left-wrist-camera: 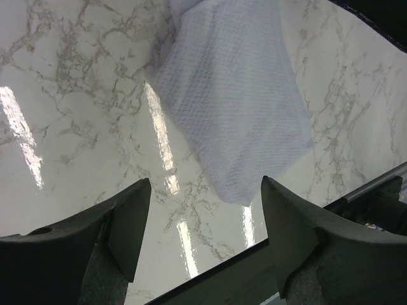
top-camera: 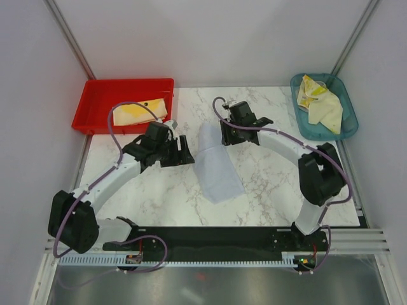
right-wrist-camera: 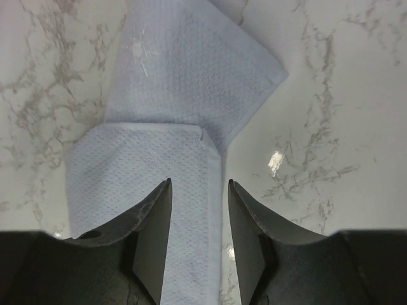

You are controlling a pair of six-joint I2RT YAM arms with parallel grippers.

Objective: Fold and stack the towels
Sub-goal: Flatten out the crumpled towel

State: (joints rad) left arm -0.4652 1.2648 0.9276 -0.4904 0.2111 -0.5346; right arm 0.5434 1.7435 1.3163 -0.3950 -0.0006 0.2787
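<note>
A pale lavender-blue towel (top-camera: 217, 166) lies partly folded in the middle of the marble table (top-camera: 273, 190). In the right wrist view a folded flap covers the towel (right-wrist-camera: 178, 95) at its near end. My right gripper (right-wrist-camera: 200, 184) stands open just over that flap's right edge, gripping nothing; from above the right gripper (top-camera: 224, 138) sits at the towel's far end. My left gripper (top-camera: 189, 155) is open wide at the towel's left side. In the left wrist view the towel (left-wrist-camera: 235, 101) lies beyond the left gripper (left-wrist-camera: 205, 187), apart from it.
A red bin (top-camera: 127, 83) at the back left holds a cream-yellow towel (top-camera: 137, 114). A teal basket (top-camera: 349, 126) at the back right holds crumpled yellow towels (top-camera: 322, 105). A black strip (top-camera: 216, 236) runs along the table's near edge between the arm bases.
</note>
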